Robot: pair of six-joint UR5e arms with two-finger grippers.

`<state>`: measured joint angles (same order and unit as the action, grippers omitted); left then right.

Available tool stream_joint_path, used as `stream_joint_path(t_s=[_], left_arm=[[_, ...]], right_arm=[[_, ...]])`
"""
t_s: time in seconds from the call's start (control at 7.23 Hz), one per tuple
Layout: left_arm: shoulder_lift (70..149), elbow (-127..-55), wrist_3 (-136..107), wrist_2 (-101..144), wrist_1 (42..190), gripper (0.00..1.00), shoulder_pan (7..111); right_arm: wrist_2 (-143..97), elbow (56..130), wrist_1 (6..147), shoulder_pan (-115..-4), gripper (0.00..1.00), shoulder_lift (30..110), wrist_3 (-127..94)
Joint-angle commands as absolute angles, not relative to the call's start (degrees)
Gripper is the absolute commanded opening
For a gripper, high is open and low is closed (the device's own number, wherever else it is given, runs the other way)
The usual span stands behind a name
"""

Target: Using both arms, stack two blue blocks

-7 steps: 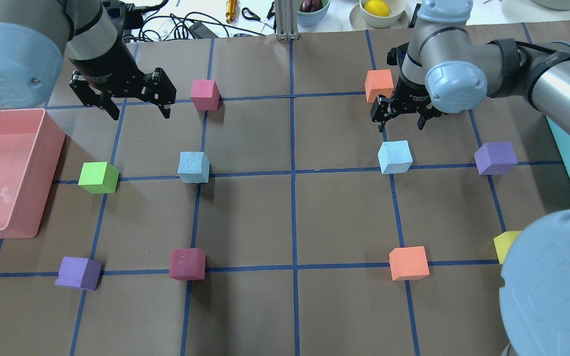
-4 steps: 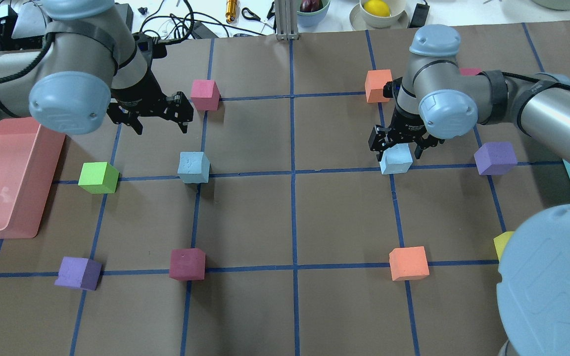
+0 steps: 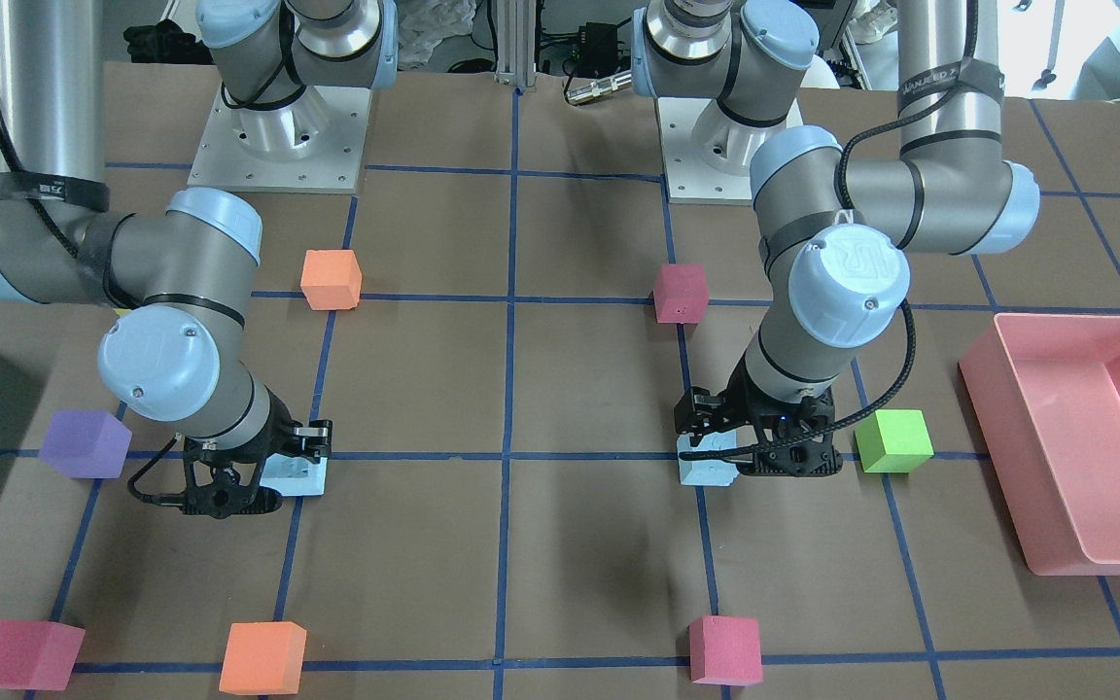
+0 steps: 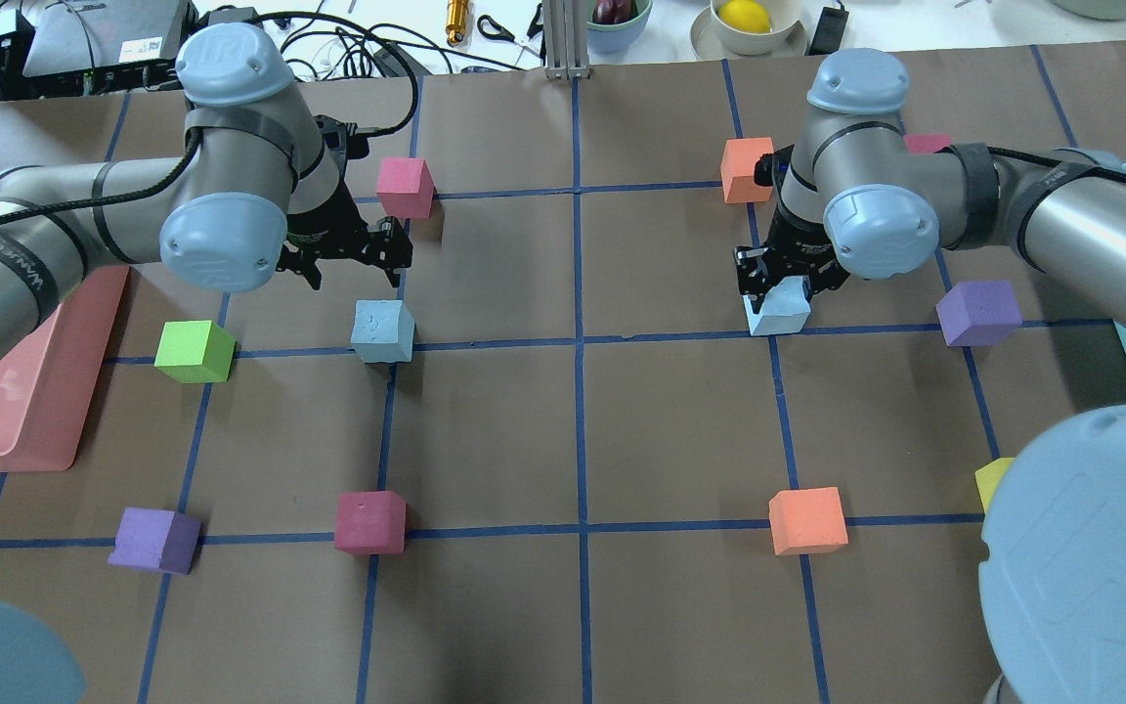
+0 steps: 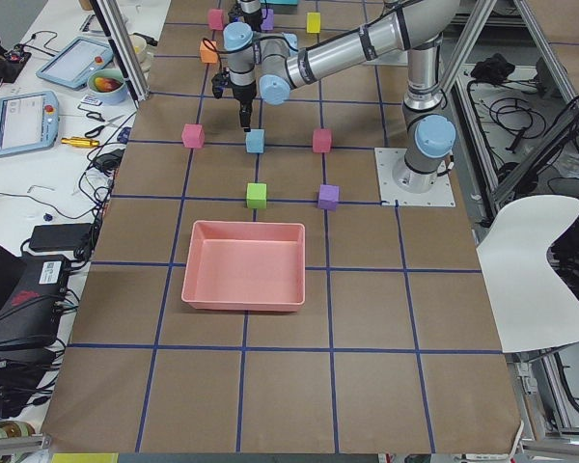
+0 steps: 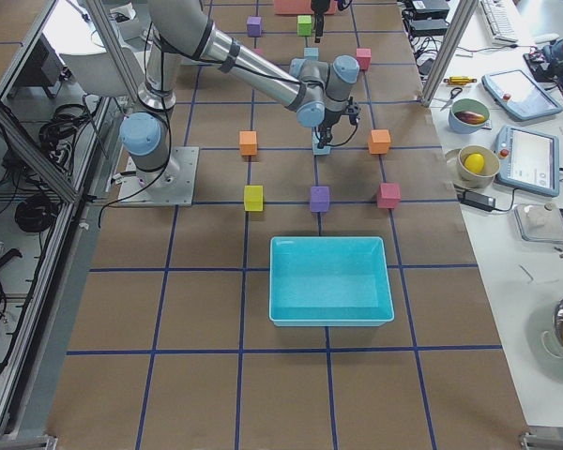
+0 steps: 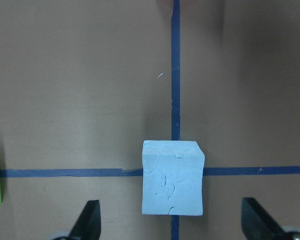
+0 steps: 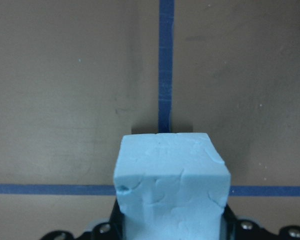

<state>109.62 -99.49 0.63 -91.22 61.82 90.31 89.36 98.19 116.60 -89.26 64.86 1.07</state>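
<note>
One pale blue block rests on the brown table and another is held just above it. The left blue block (image 4: 382, 330) sits on a tape crossing and also shows in the left wrist view (image 7: 172, 177). My left gripper (image 4: 355, 280) is open and empty, hovering just behind and above it, and it also shows in the front view (image 3: 759, 457). The right blue block (image 4: 780, 313) fills the bottom of the right wrist view (image 8: 171, 185). My right gripper (image 4: 780, 291) is down over this block and shut on its sides. The block is just off the table.
A pink bin (image 4: 35, 391) stands at the left edge and a turquoise bin (image 6: 328, 281) at the right. Nearby cubes are green (image 4: 194, 352), pink (image 4: 405, 187), orange (image 4: 747, 168) and purple (image 4: 978, 313). Further cubes lie along the front tape line.
My left gripper has moved right and down toward the left blue block, staying open. My right gripper has dropped onto the right blue block and its fingers have closed in on it.
</note>
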Motion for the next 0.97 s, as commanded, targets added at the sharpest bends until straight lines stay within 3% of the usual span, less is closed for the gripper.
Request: stream_joint_path(t_s=[0.0,0.28,0.83], left_arm=[[112.40,-101.77,0.18,-91.32,57.23,1.00,91.76],[112.59,-102.57,1.32,-91.84,57.22,1.00,91.76],[112.94,-103.62,0.97,-91.76,57.22,1.00,91.76]], right_arm=[[88.34,94.58,113.31,-95.93,0.00,65.92,-10.12],[87.37,94.31,113.29,-105.16,0.00,65.83,-19.91],[84.04,96.15,113.99,-112.05,0.00,65.30,-25.31]])
